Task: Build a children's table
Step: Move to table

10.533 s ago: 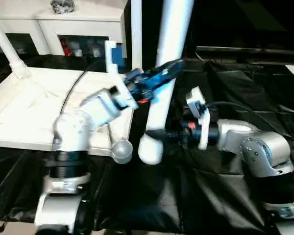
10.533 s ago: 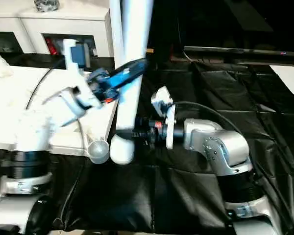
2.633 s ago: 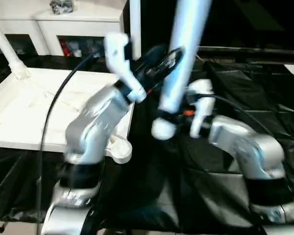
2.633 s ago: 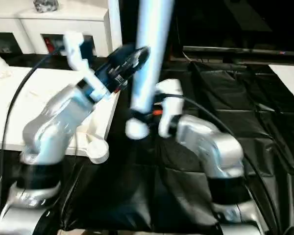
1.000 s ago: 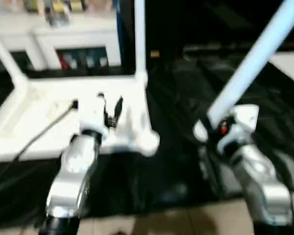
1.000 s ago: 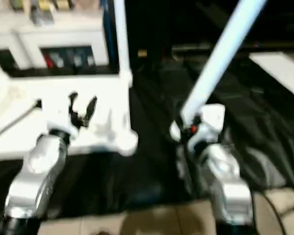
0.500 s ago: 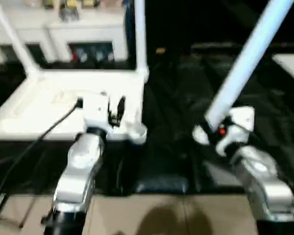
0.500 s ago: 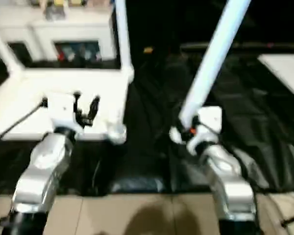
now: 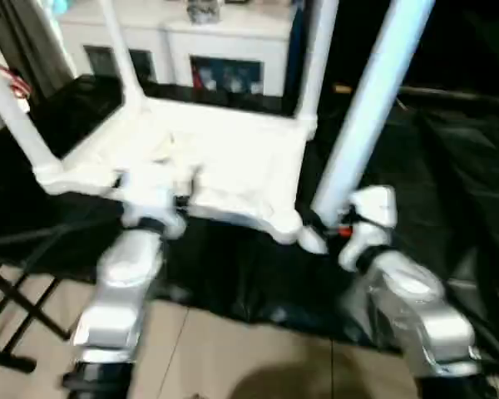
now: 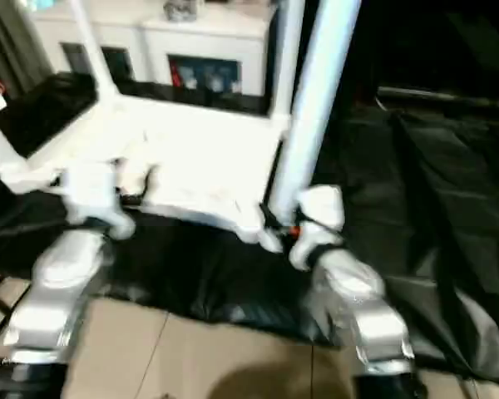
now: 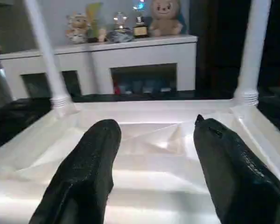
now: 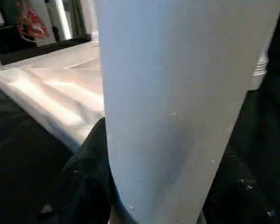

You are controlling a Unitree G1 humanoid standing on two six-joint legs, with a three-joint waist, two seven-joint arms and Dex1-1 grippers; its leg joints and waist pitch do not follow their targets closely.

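The white table top point(image 9: 224, 158) lies upside down on a black-covered surface. Three white legs stand in its corner sockets: far left point(image 9: 116, 50), far right point(image 9: 314, 66) and near left point(image 9: 12, 120). My right gripper point(image 9: 323, 226) is shut on a fourth leg point(image 9: 370, 100), held nearly upright. The leg's flared lower end sits just beside the near right corner socket point(image 9: 289, 224). In the right wrist view that leg point(image 12: 177, 93) is flanked by a dark finger point(image 12: 88, 158). My left gripper point(image 11: 154, 126) hangs open over the top's near rim with nothing between its fingers point(image 11: 95, 154).
A white cabinet with glass doors point(image 9: 224, 50) stands behind the table, with toys point(image 11: 165, 21) on top of it. Black sheeting point(image 9: 457, 166) spreads to the right. A black folding stand point(image 9: 17, 316) and tiled floor point(image 9: 233, 357) lie at the near edge.
The camera has swung, bringing the near left leg into view. My left gripper has let go of the fourth leg. The right gripper has brought the leg's lower end close to the near right corner.
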